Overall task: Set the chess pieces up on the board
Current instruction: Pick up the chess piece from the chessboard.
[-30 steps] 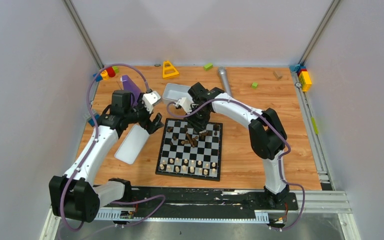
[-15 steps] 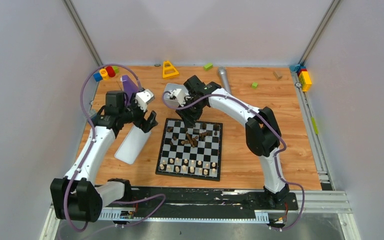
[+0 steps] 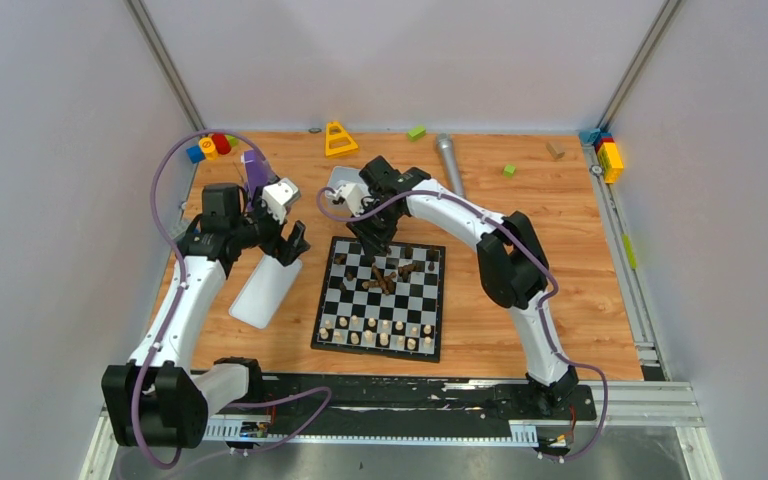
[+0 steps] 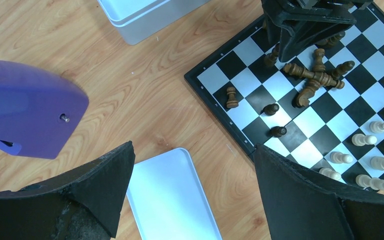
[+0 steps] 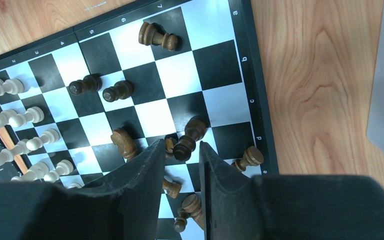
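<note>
The board lies mid-table. Pale chess pieces stand in two rows along its near edge. Dark brown pieces lie heaped near the far side, with a few standing dark pieces apart from the heap. My right gripper hangs over the far part of the board. In the right wrist view its jaws are narrowed around one dark brown piece. My left gripper is wide open left of the board, empty, above the white lid.
A white tray sits behind the board, and the white lid lies to its left. A purple object stands by my left arm. A yellow triangle, a grey cylinder and green blocks dot the back.
My left gripper has drawn back to the left, away from the board's corner. My right gripper has shifted left along the board's far edge.
</note>
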`<state>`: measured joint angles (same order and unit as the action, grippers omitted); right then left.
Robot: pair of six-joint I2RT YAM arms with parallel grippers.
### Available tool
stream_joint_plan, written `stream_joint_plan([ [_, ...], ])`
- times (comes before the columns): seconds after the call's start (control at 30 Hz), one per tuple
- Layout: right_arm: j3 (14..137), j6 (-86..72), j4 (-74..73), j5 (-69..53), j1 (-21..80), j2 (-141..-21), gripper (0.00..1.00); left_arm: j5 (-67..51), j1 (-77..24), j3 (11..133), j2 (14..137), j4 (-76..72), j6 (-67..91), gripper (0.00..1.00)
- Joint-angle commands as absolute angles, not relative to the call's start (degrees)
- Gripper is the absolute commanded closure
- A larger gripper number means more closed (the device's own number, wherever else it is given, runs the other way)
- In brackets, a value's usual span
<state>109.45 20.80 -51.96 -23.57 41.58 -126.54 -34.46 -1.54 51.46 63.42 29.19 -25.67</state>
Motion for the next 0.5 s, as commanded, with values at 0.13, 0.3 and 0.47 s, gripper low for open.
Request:
stream_joint_plan([
  [0.13,112.7,20.7,-50.8,-24.5,42.1,-127.4,0.8,-36.0,-0.9,51.5,62.3,29.4,-25.5,0.04],
  [0.3,114.3,20.8,-51.2,-24.0,42.1,-127.3,0.92,-36.1,-0.9,51.7,62.4,29.3,-25.6,0.04],
  [0.47,116.0,20.9,-51.4,-21.6,42.1,-126.9,0.97,-36.5,-0.9,51.9,62.7,29.3,-25.7,0.04],
])
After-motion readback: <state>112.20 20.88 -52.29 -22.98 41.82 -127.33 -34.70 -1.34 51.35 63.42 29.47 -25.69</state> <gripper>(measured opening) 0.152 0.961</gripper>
